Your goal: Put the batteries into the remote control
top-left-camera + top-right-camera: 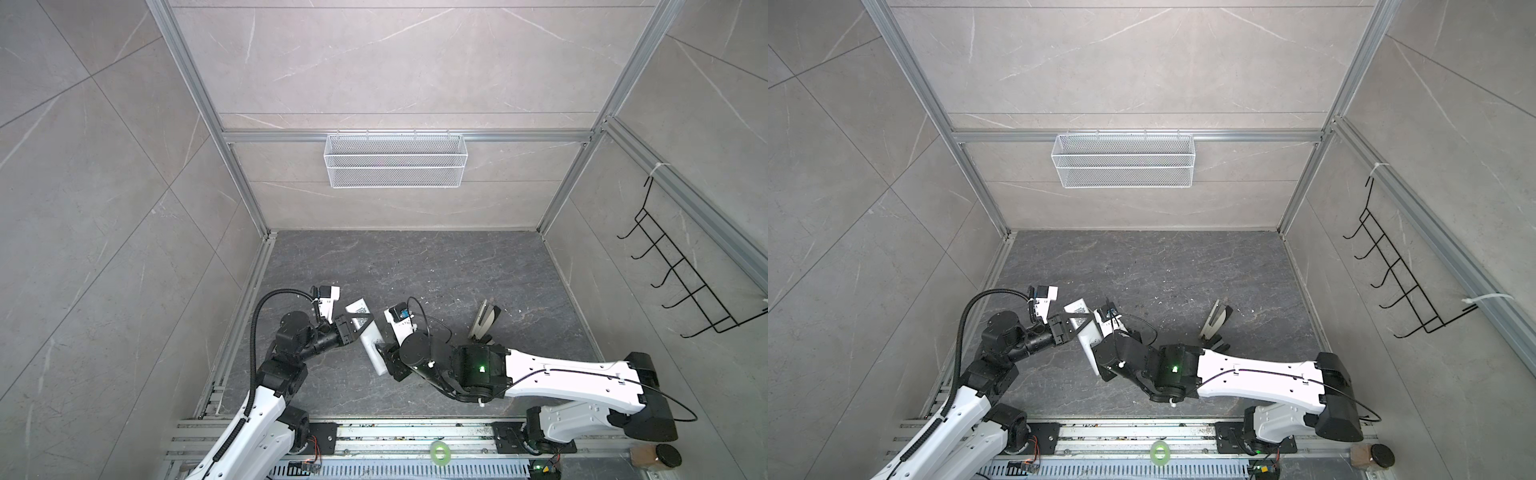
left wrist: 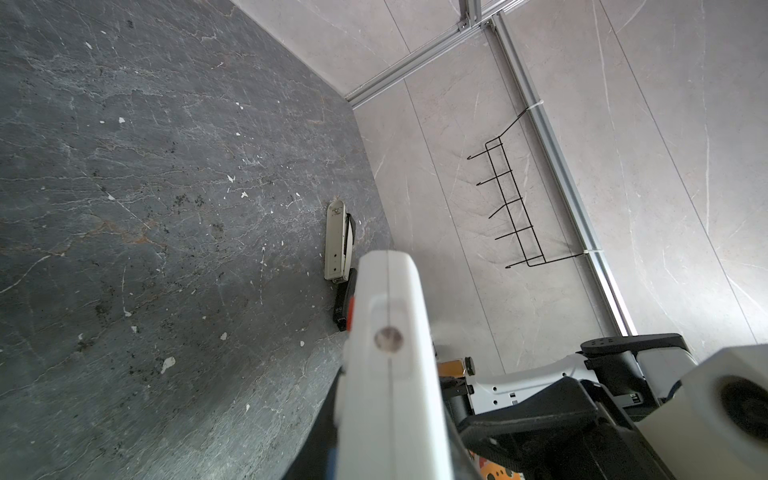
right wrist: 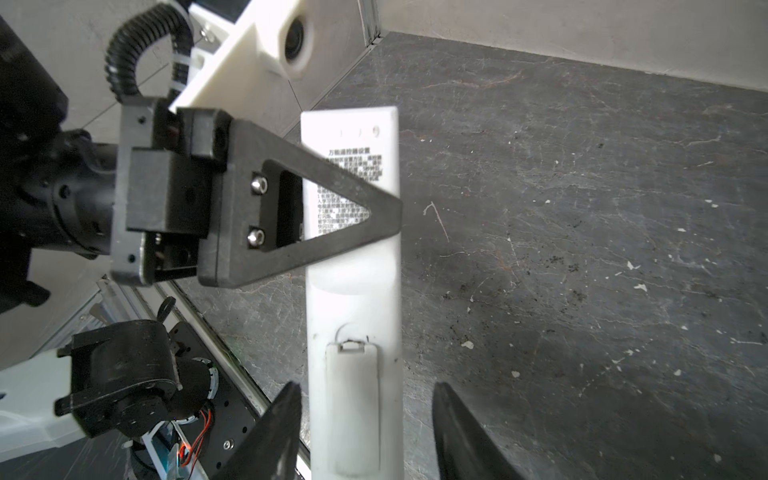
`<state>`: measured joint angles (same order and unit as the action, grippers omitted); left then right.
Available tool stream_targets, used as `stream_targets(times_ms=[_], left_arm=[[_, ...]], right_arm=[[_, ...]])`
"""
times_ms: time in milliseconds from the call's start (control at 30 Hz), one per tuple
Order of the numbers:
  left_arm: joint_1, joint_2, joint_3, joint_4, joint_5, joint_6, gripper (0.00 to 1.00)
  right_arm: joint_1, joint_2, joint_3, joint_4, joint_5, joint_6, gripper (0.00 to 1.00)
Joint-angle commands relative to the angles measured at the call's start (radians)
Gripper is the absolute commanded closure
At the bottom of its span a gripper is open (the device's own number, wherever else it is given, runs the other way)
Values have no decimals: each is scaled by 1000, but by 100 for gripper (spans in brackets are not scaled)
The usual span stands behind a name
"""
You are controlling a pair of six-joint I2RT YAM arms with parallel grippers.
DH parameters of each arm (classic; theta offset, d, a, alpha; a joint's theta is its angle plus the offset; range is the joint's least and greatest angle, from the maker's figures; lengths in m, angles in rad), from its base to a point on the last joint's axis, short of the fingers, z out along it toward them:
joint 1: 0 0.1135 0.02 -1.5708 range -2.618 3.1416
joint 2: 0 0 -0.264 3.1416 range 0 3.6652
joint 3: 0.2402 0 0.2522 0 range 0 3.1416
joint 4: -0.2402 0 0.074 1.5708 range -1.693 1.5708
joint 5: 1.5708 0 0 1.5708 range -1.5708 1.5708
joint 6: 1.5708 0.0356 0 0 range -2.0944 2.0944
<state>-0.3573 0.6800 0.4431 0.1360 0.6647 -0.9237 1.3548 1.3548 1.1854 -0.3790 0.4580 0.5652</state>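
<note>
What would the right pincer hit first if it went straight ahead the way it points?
The remote control, which lies lengthwise between the right pincer's open jaws. Sliding on along it, it would likely next reach the left pincer, shut across the remote; depth is hard to judge.

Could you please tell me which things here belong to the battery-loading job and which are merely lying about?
Job: remote control, its battery cover, left end effector gripping it, right end effector open; no batteries visible.
Lying about: beige stapler, wire basket, hook rack, green tape roll.
</note>
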Motion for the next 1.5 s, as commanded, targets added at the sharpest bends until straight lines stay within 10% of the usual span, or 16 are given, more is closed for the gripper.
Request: stream_targets(times_ms=[0,1000,1467], left_arm=[[5,-13,45,45,21,8,100],[6,-10,59,6,11,25,100],[2,183,358,-713,-438,339,100]], right_arm=[[3,-5,3,-52,31,20,47],[-77,102,41,-105,-53,80,51],[-77,-128,-88,-45,-27,-11,42]])
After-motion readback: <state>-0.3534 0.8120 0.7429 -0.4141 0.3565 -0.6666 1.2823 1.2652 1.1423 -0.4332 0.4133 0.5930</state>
